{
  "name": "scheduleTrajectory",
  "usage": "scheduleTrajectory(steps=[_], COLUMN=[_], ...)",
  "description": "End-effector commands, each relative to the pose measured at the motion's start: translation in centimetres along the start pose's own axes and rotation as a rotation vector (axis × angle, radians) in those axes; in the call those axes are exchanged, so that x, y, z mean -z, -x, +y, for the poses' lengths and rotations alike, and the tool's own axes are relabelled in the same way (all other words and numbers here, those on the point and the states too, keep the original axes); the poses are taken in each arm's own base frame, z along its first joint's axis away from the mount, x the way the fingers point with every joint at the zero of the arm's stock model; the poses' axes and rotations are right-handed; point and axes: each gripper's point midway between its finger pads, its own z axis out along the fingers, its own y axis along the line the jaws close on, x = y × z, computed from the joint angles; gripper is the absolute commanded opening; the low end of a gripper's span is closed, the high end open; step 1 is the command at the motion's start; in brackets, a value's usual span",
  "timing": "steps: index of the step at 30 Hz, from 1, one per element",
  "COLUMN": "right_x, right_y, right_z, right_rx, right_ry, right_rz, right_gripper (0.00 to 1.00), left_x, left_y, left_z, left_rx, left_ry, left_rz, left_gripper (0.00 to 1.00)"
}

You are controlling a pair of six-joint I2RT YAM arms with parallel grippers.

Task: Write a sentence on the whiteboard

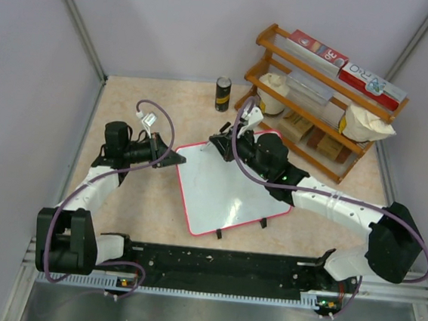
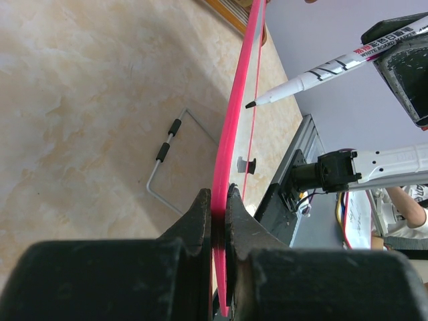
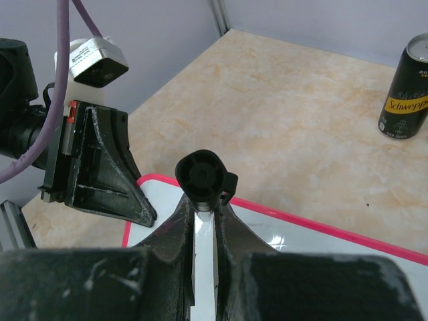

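The whiteboard point(image 1: 229, 196) lies tilted on the table, glossy white with a red-pink rim. No lettering of the sentence shows on it. My left gripper point(image 1: 178, 159) is shut on the board's far-left rim; the left wrist view shows the fingers point(image 2: 200, 221) pinching the pink edge point(image 2: 234, 120). My right gripper point(image 1: 223, 145) is shut on a white-barrelled black marker point(image 2: 314, 73). It holds it over the board's far corner, tip down beside the surface; I cannot tell if the tip touches. In the right wrist view the marker's black end point(image 3: 202, 175) sits above the board point(image 3: 314, 237).
A black drink can point(image 1: 223, 93) stands behind the board, also in the right wrist view point(image 3: 408, 87). A wooden shelf point(image 1: 321, 114) with boxes and bags fills the far right. Two black clips point(image 1: 263, 224) sit on the board's near edge. A wire stand point(image 2: 167, 154) lies under the board.
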Motion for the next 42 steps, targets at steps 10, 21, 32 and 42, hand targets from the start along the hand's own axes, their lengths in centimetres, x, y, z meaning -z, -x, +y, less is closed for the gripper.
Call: scheduleTrajectory(steps=[10,21,32,42], right_x=[1.1,1.9,2.9,3.3], right_y=[-0.9,-2.5,-3.7,-1.8], right_z=[0.6,0.7,1.1,1.6], right_rx=[0.005,0.009,0.006,0.001], right_ry=[0.02,0.044,0.072,0.07], right_rz=[0.011,0.056,0.088,0.04], right_gripper=[0.0,0.0,0.0,0.0], left_x=[0.1,0.0,0.0,-0.1], left_y=[0.1,0.1,0.1,0.0], left_z=[2.0,2.2,2.3,2.4], left_rx=[-0.07,-0.067,-0.067,-0.064], left_ry=[0.097,0.098,0.098,0.1], left_rz=[-0.031,-0.028,-0.028,-0.027], left_gripper=[0.0,0.0,0.0,0.0])
